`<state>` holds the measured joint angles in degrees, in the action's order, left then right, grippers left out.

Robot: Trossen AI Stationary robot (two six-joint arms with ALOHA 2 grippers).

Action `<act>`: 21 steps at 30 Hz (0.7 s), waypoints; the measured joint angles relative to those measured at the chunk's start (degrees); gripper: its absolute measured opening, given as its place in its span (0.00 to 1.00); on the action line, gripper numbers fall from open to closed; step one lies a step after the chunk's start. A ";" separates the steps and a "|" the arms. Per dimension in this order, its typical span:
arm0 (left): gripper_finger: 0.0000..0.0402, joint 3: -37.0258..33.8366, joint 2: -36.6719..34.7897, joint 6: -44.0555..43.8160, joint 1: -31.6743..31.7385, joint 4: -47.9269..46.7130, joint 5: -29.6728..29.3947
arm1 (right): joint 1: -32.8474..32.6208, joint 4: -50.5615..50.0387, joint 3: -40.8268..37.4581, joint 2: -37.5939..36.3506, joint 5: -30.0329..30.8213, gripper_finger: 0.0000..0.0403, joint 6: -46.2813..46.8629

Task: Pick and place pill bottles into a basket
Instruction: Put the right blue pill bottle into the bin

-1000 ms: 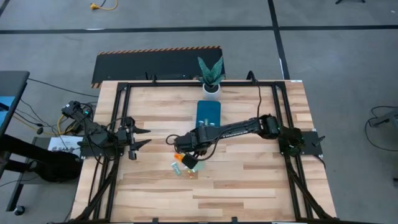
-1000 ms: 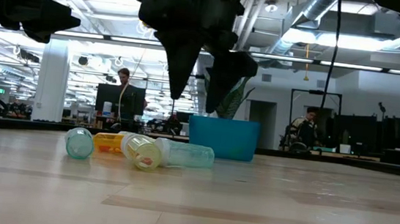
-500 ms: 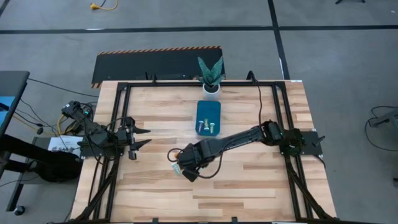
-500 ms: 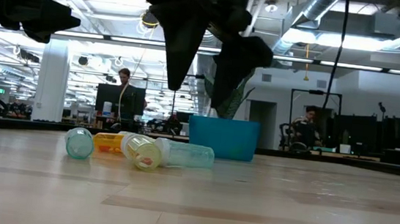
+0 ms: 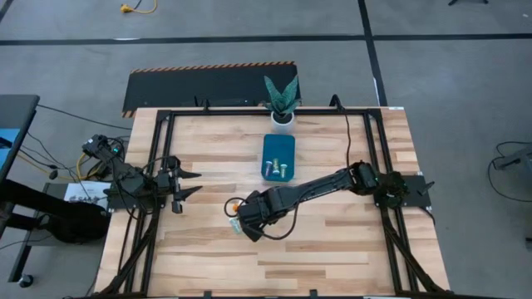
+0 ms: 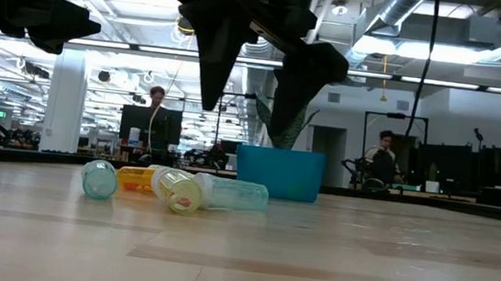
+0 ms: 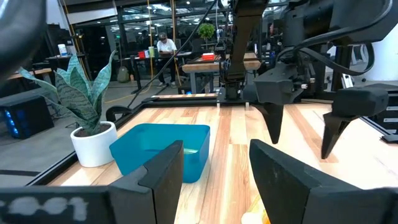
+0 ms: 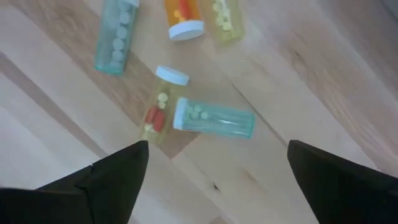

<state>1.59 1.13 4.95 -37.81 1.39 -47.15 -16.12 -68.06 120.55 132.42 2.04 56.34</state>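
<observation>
Several pill bottles lie on their sides in a loose cluster on the wooden table: a green one (image 8: 215, 120), a yellow one (image 8: 158, 102), another green one (image 8: 115, 36), an orange one (image 8: 183, 15) and a yellow one (image 8: 224, 18). In the low view they form a row (image 6: 177, 190). My right gripper (image 8: 217, 180) (image 6: 247, 126) hangs open above them, pointing down, touching nothing. The teal basket (image 5: 278, 155) (image 6: 280, 173) stands farther back with three bottles (image 5: 276, 170) inside. My left gripper (image 5: 191, 184) (image 7: 217, 171) waits open at the table's left, held level.
A white pot with a green plant (image 5: 281, 101) (image 7: 90, 140) stands at the table's far edge behind the basket. A black frame (image 5: 158, 166) runs around the table. Bare wood lies toward the near edge and on the right side.
My right gripper has swung toward the table's near edge, away from the basket, and now stands over the bottle cluster. It has rolled a little and its fingers have opened wider. The bottles have not moved.
</observation>
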 joint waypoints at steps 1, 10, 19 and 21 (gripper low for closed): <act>0.44 -0.01 0.00 0.02 -0.01 0.00 0.01 | 0.00 0.20 0.00 0.00 -0.10 0.96 -0.46; 0.44 -0.01 -0.02 0.00 0.01 0.00 0.00 | -0.31 1.63 0.16 1.85 -0.45 0.97 0.64; 0.44 0.00 -0.01 0.01 -0.01 0.00 -0.01 | -0.63 3.06 0.13 8.34 -7.97 0.98 -0.89; 0.44 -0.01 -0.02 0.00 0.01 0.00 0.00 | -0.54 3.45 0.30 8.37 -8.84 0.99 -0.85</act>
<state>1.58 1.11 4.96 -37.81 1.39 -47.15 -16.66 -64.61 120.86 140.79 -6.81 55.48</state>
